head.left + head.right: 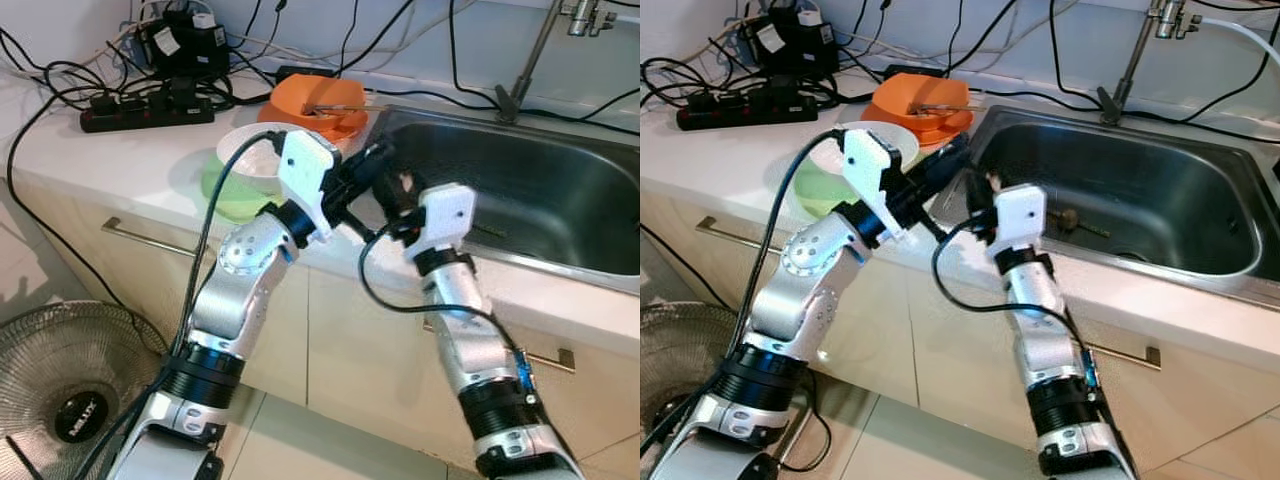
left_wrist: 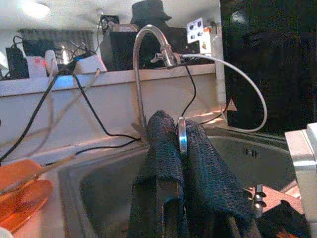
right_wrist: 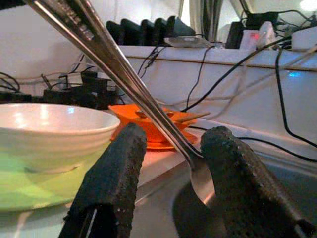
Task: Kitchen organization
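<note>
My left gripper [image 2: 179, 126] is shut on a metal spoon [image 2: 182, 136], held edge-on between its fingers over the left rim of the steel sink [image 1: 560, 260]. My right gripper [image 3: 174, 136] faces it and stands open, with the spoon [image 3: 148, 106] passing between its two fingers; I cannot tell whether they touch it. Both grippers meet at the sink's near left corner [image 1: 385, 185]. A white bowl [image 1: 250, 160] sits on a green plate [image 1: 225, 195] on the counter just left of them. Behind it is an orange dish [image 1: 315, 105] with a utensil in it.
A small brown object [image 1: 1070, 218] lies in the sink basin. The tap [image 1: 1135, 50] rises at the sink's back. A power strip [image 1: 145, 110], plugs and many cables crowd the counter's back left. A fan [image 1: 75, 395] stands on the floor at lower left, before the cabinet fronts.
</note>
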`<state>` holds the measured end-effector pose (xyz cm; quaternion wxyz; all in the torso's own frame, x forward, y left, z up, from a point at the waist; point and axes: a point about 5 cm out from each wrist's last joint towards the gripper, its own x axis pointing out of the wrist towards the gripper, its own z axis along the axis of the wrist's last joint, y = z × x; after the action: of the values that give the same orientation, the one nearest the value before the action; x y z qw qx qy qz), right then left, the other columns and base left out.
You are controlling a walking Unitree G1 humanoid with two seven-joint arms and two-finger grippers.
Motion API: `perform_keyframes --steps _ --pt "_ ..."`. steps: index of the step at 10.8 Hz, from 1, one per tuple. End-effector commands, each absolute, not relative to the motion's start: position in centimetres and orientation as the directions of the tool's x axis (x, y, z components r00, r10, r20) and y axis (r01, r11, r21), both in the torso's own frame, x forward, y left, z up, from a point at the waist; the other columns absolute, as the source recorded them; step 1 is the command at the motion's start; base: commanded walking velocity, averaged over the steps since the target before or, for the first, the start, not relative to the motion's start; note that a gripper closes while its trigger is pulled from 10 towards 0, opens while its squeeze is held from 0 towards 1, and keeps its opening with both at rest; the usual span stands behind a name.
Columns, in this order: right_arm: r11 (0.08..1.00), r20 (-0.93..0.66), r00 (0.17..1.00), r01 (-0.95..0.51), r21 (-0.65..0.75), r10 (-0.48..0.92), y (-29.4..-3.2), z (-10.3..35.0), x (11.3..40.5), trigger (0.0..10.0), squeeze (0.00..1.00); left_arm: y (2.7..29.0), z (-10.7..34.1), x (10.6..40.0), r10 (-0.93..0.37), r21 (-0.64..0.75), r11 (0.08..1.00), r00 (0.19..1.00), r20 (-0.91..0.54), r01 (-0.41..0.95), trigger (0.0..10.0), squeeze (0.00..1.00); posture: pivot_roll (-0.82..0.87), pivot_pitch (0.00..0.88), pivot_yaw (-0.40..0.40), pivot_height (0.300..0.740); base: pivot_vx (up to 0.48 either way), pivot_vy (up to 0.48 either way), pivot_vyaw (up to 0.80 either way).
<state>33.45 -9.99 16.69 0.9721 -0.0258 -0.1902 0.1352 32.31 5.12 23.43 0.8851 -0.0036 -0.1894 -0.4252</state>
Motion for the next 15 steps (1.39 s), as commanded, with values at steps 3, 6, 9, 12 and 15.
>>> perform_keyframes --steps 3,6,9,12,15 --pt "0.942 0.352 0.874 -0.305 -0.137 0.334 -8.6 16.6 33.1 10.0 0.00 4.7 23.3 31.7 -0.809 0.170 0.569 0.510 0.292 0.805 10.0 0.00 0.17 0.017 0.021 0.740 0.000 0.000 0.00" --pt "0.949 0.361 0.878 -0.291 -0.121 0.315 -9.1 17.1 33.4 10.0 0.00 4.8 22.6 31.7 -0.833 0.304 0.554 0.516 0.202 0.775 10.0 0.00 0.17 0.013 0.021 0.740 0.000 0.000 0.00" --pt "0.948 0.361 0.877 -0.293 -0.122 0.317 -9.2 17.3 33.3 10.0 0.00 4.6 22.5 32.0 -0.807 0.434 0.580 0.559 0.192 0.689 10.0 0.00 0.17 0.016 0.018 0.740 0.000 0.000 0.00" --pt "0.948 0.357 0.879 -0.291 -0.129 0.318 -9.8 17.2 33.3 10.0 0.00 6.8 22.2 33.1 -0.764 0.504 0.610 0.622 0.171 0.611 10.0 0.00 0.17 0.021 0.017 0.740 0.000 0.000 0.00" --pt "0.946 0.360 0.875 -0.298 -0.124 0.323 -9.8 17.3 33.2 10.0 0.00 8.0 22.5 33.9 -0.712 0.543 0.653 0.673 0.201 0.528 10.0 0.00 0.17 0.022 0.014 0.740 0.000 0.000 0.00"
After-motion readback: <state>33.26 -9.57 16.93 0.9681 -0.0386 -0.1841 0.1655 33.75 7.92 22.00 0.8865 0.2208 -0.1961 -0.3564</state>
